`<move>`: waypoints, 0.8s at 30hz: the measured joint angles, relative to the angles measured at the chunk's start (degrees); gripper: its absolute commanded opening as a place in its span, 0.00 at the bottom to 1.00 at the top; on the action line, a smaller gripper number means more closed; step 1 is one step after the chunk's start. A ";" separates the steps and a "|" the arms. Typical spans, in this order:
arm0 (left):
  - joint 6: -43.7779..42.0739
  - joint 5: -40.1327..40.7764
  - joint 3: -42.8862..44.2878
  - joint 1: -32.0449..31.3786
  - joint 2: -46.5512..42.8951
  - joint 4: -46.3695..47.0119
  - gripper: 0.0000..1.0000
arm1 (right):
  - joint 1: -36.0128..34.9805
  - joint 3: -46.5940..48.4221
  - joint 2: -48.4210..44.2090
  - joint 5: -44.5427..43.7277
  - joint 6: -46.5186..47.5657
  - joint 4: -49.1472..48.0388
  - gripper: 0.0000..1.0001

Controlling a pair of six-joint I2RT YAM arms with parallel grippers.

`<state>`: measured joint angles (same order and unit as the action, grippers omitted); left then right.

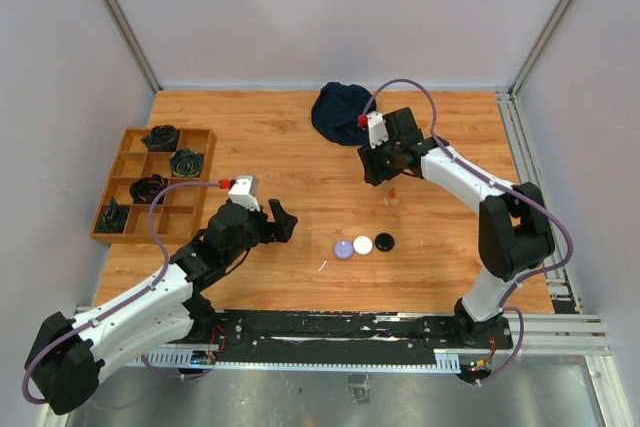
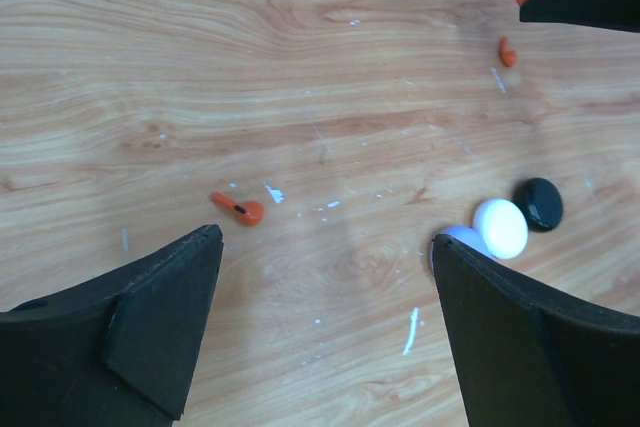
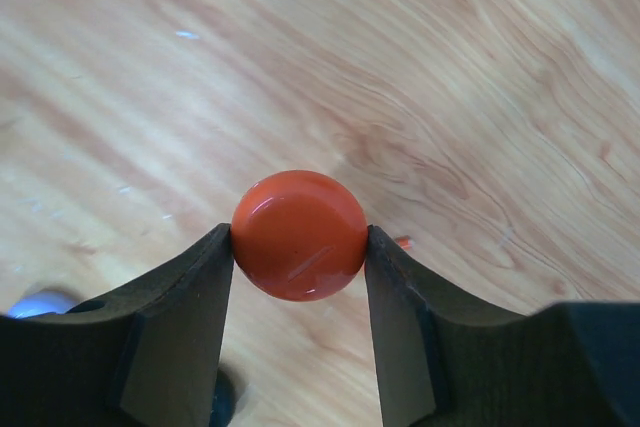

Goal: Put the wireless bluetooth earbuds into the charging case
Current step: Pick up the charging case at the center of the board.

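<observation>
**Desk:** What sits at far left?

**Photographer:** A wooden tray (image 1: 150,182) with compartments, several of them holding dark bundles, lies along the left edge of the counter (image 1: 290,137). Just right of it, the left end effector (image 1: 281,220) hovers over the wood with its jaws spread wide. It grips nothing and touches nothing.

**Desk:** Where are the earbuds?

**Photographer:** One orange earbud (image 2: 240,210) lies loose on the counter in front of that end effector, near one fingertip. Further right, three small round cases sit in a tight row near the middle of the counter: the purple case (image 1: 344,249), the white case (image 1: 363,245) and the black case (image 1: 384,241). Beyond them a second orange earbud (image 2: 508,51) lies on the wood, just beside the right arm's fingers. Both earbuds rest on bare wood, outside every case.

**Desk:** And the right arm?

**Photographer:** The right end effector (image 3: 300,234) is partly closed. Its two black fingers pinch an orange case (image 3: 300,209) at opposite edges, with the glossy round face turned toward the wrist camera. The case is clear of the counter. Near the far edge, a dark cloth (image 1: 338,112) lies in a heap behind that arm.
</observation>
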<state>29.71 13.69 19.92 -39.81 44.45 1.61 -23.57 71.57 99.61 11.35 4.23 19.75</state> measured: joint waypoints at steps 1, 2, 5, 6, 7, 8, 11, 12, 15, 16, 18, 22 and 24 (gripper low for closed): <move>0.13 -0.83 0.26 0.00 0.09 0.02 0.91 | -0.98 -0.37 -1.40 0.57 0.74 0.11 0.46; 0.35 -2.03 0.72 0.00 0.26 0.02 0.91 | -1.92 -0.72 -2.82 1.05 1.60 0.26 0.46; 0.76 -4.94 2.05 0.00 0.44 -0.02 0.90 | -4.92 -1.62 -7.13 2.51 4.92 0.94 0.46; 0.81 -5.84 2.56 0.00 0.44 -0.09 0.90 | -5.95 -1.88 -8.41 2.86 6.10 1.22 0.45; 0.96 -6.75 3.10 0.02 0.46 -0.15 0.90 | -6.97 -2.19 -9.70 3.34 7.58 1.55 0.44; 1.01 -7.37 3.54 0.04 0.46 -0.28 0.90 | -7.89 -2.51 -10.95 3.78 9.09 1.75 0.43; 1.25 -9.66 5.07 0.15 0.46 -0.55 0.90 | -10.67 -3.69 -14.60 5.22 14.21 2.40 0.42; 1.27 -10.58 5.55 0.28 0.46 -0.68 0.90 | -11.39 -4.02 -15.56 5.57 15.69 2.67 0.42; 1.33 -13.09 6.78 0.76 0.83 -0.94 0.90 | -14.12 -5.31 -19.26 7.10 21.42 3.30 0.43; 1.40 -14.19 7.30 0.94 1.14 -1.05 0.90 | -15.17 -5.86 -20.61 7.72 23.37 3.34 0.43; 1.53 -16.70 8.31 1.27 1.90 -1.25 0.88 | -17.16 -6.84 -23.26 8.85 27.19 3.74 0.44; 2.08 -21.81 9.84 1.62 3.37 -1.29 0.86 | -21.07 -7.96 -27.32 10.14 34.47 4.74 0.45; 2.36 -24.44 10.78 1.77 4.46 -1.29 0.85 | -22.49 -8.09 -28.48 10.25 37.55 5.07 0.45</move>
<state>32.08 -10.74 30.70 -38.04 48.90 0.32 -46.06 63.48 71.13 21.61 41.78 24.82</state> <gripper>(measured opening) 0.862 0.516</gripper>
